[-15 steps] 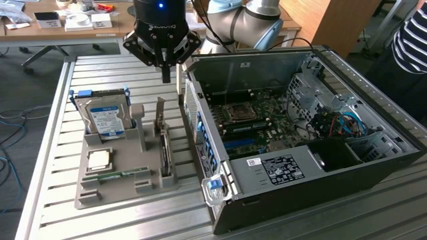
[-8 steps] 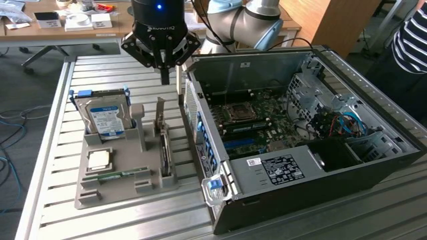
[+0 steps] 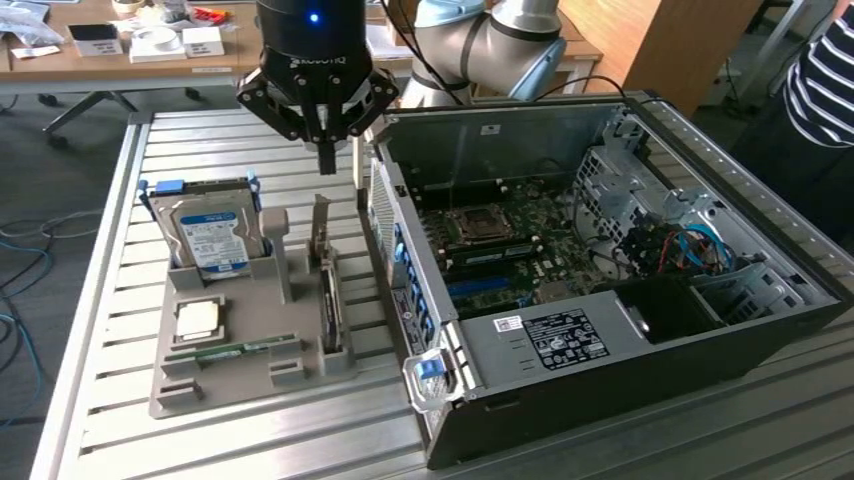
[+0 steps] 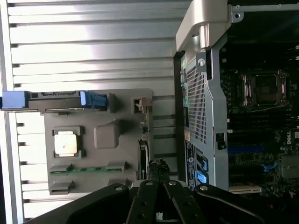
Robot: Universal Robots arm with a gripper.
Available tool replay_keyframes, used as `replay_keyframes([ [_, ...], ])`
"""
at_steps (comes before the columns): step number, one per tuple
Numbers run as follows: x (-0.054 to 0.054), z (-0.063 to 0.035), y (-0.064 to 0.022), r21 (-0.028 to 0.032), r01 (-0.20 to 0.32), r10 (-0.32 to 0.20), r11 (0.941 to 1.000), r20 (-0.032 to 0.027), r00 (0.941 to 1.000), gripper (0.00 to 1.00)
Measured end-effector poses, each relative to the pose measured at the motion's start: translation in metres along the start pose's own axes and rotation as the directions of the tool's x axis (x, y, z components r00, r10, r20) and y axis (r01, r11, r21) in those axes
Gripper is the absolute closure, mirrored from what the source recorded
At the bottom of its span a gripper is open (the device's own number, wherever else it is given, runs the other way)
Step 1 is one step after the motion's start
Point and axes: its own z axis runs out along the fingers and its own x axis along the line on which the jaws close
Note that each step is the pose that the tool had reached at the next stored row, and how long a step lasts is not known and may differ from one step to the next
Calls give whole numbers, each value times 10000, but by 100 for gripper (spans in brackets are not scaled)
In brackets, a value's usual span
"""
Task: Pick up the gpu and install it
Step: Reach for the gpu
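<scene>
Black fingertips of the gripper are clenched together with nothing between them. They hang in the air above the gpu, which in the exterior view sits at about six o'clock from them. The card stands on edge in a slot of the grey tray, its pale end bracket pointing up towards the jaws. The wrist view looks straight down its thin edge.

My worry is that a descent with the jaws pinched shut would drive the tips onto the bracket or the board's top edge instead of straddling them. Even when straddled, so thin a card could tilt or bind in its slot if it is gripped off-centre. The open computer case stands close at three o'clock, so a swinging card might clip its rear wall. A person in a striped sleeve stands at about two o'clock, beyond the case.

"ROBOTIQ" is printed on the gripper's body. The hard drive at nine o'clock of the card has a blue label, and the case has a sticker. I can't read either.
</scene>
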Motion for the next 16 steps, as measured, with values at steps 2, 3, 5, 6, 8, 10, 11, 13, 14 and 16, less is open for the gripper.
replay_keyframes([
  [2,4,-1,-19,0,0,0,10000,0,10000,89],
  [3,5,-1,-30,0,0,0,10000,0,10000,89],
  [5,5,-3,-59,0,-1,1,10000,-1,10000,89],
  [6,5,-3,-73,0,0,0,10000,0,10000,89],
  [8,5,-4,-98,0,-1,1,10000,0,10000,89],
  [10,5,-5,-126,-1,0,0,10000,0,10000,89],
  [11,6,-6,-141,0,-1,1,10000,0,10000,89],
  [13,6,-7,-171,0,0,0,10000,0,10000,89],
  [14,6,-8,-186,0,0,0,10000,-1,10000,89],
  [16,6,-9,-217,0,0,0,10000,0,10000,89],
])
